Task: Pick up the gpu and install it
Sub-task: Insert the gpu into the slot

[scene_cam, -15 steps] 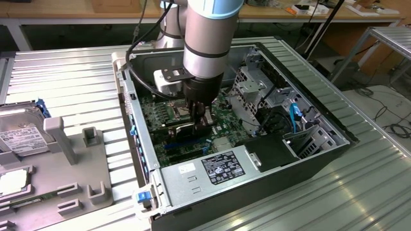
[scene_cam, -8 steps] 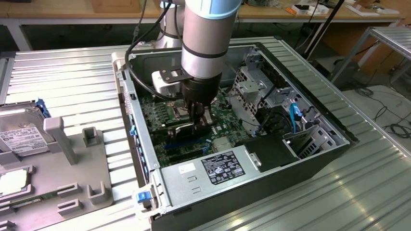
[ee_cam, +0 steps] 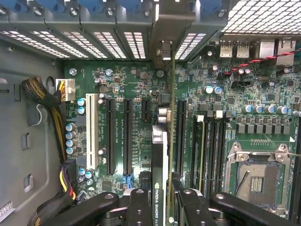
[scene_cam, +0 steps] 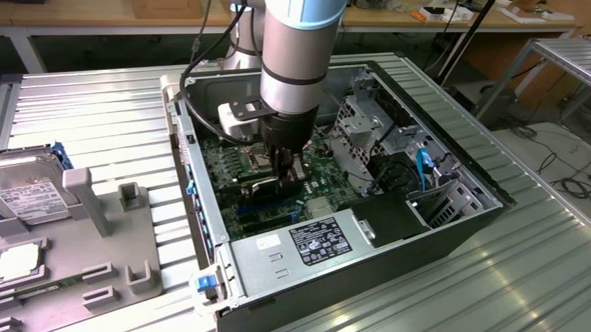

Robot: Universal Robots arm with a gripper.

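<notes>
Black gpu (ee_cam: 160, 141), one, gripped by one gripper (ee_cam: 163, 197)

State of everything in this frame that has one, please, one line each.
computer case: on its side, side panel off, interior exposed.
gripper: shut on the gpu.
gpu: on edge, over the motherboard; seating unclear.
CPU socket: no cooler on it.
hard drive: lying outside the case.

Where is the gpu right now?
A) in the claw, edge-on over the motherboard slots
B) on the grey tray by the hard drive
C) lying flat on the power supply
A: the claw grips the gpu edge-on above the motherboard, inside the open case.
</notes>
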